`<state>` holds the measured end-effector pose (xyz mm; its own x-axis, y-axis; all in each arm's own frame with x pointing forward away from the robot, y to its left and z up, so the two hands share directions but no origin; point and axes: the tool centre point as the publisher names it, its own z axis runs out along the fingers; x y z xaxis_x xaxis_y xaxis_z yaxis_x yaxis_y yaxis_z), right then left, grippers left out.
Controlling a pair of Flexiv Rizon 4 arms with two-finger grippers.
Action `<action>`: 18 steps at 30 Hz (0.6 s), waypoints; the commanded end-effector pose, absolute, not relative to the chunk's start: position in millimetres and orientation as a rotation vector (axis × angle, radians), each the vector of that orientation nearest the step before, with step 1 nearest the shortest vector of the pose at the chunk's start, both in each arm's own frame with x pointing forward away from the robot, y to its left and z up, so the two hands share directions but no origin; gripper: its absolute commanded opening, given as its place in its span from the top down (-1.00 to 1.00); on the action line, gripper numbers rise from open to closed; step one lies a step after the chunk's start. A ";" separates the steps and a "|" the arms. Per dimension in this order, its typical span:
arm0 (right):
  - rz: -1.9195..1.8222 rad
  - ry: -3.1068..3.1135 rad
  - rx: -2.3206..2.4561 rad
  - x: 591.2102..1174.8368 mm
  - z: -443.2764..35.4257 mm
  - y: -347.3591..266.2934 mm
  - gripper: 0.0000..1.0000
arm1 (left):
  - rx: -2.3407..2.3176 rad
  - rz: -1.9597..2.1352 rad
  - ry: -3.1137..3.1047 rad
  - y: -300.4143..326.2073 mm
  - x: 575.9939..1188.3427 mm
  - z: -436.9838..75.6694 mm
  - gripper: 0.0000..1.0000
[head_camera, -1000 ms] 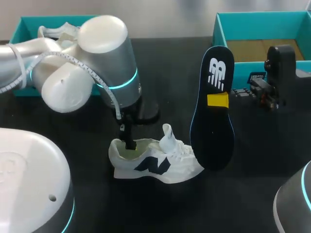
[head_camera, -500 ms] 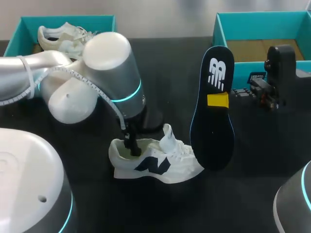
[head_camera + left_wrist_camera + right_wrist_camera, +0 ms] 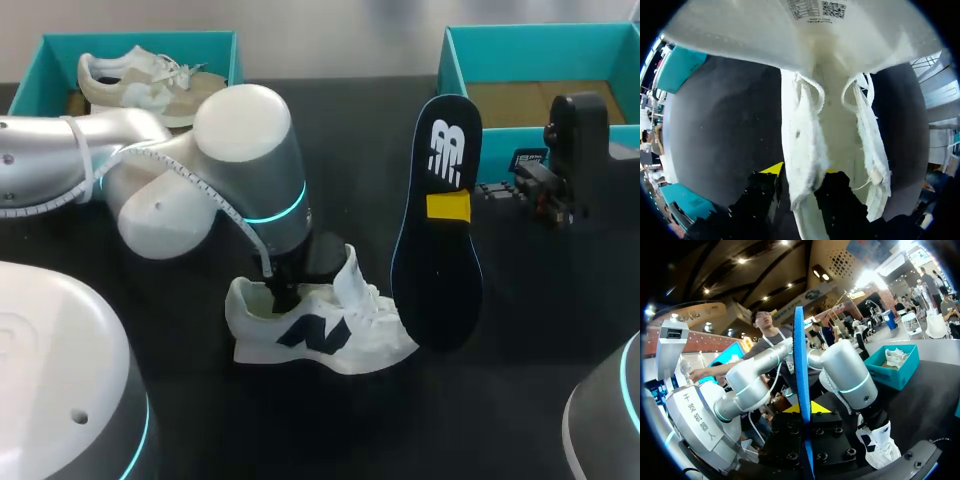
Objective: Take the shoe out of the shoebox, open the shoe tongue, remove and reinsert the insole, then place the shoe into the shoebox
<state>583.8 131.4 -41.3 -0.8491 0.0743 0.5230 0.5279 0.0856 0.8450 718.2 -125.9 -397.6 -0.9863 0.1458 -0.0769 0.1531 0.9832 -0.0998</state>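
- Counter [image 3: 520, 330]: dark top.
- Shoe [image 3: 320, 335]: white with a dark side logo. It stands on its sole near the counter's middle, toe toward the right edge, tongue [image 3: 348, 275] raised.
- Left gripper [image 3: 283, 293]: reaches down into the shoe's opening. In the left wrist view the gripper [image 3: 800, 172] is closing on the shoe's side wall [image 3: 800, 150], one finger inside and one outside.
- Insole [image 3: 435, 220]: dark with a white logo, held upright on end, its lower end by the shoe's toe.
- Right gripper [image 3: 802, 410]: grasping the insole [image 3: 799, 355], which is seen edge-on between its fingers.
- Right box [image 3: 540, 40]: teal, at the far right corner, brown floor showing.
- Left box [image 3: 40, 60]: teal, at the far left corner, holding a beige shoe [image 3: 140, 82].
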 end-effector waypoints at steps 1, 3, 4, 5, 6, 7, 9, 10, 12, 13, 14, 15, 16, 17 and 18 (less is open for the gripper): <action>-1.816 -2.026 -0.596 585.5 -41.5 133.8 1.00 | 0.226 -0.163 3.065 -125.7 721.5 -402.2 1.00; -1.816 -2.026 -0.596 585.5 -41.5 133.8 1.00 | 0.226 -0.167 3.067 -124.8 721.1 -401.9 1.00; -1.816 -2.026 -0.596 585.5 -41.5 133.8 1.00 | 0.228 -0.171 3.069 -124.5 720.8 -401.7 1.00; -1.816 -2.026 -0.596 585.5 -41.5 133.8 1.00 | 0.231 -0.173 3.071 -124.2 720.3 -401.4 1.00; -1.816 -2.026 -0.596 585.5 -41.5 133.8 1.00 | 0.235 -0.175 3.072 -124.0 719.4 -400.7 1.00; -1.816 -2.026 -0.596 585.5 -41.5 133.8 1.00 | 0.243 -0.177 3.072 -123.6 718.4 -399.5 1.00; -1.816 -2.026 -0.596 585.5 -41.5 133.8 1.00 | 0.262 -0.189 3.072 -122.6 716.5 -396.0 1.00; -1.816 -2.026 -0.596 585.5 -41.5 133.8 1.00 | 0.271 -0.193 3.070 -122.2 715.6 -394.3 1.00; -1.816 -2.026 -0.596 585.5 -41.5 133.8 1.00 | 0.296 -0.212 3.074 -121.0 713.9 -390.5 1.00; -1.816 -2.026 -0.596 585.5 -41.5 133.8 1.00 | 0.307 -0.213 3.071 -120.4 712.9 -388.4 1.00; -1.816 -2.026 -0.596 585.5 -41.5 133.8 1.00 | 0.324 -0.229 3.076 -119.8 712.1 -386.0 1.00; -1.816 -2.026 -0.596 585.5 -41.5 133.8 1.00 | 0.340 -0.237 3.075 -119.0 711.1 -382.9 1.00; -1.816 -2.026 -0.596 585.5 -41.5 133.8 1.00 | 0.360 -0.243 3.070 -118.3 709.9 -379.7 1.00; -1.816 -2.026 -0.596 585.5 -41.5 133.8 1.00 | 0.383 -0.260 3.071 -117.4 708.5 -375.8 1.00; -1.816 -2.026 -0.596 585.5 -41.5 133.8 1.00 | 0.410 -0.269 3.066 -116.6 707.2 -372.0 1.00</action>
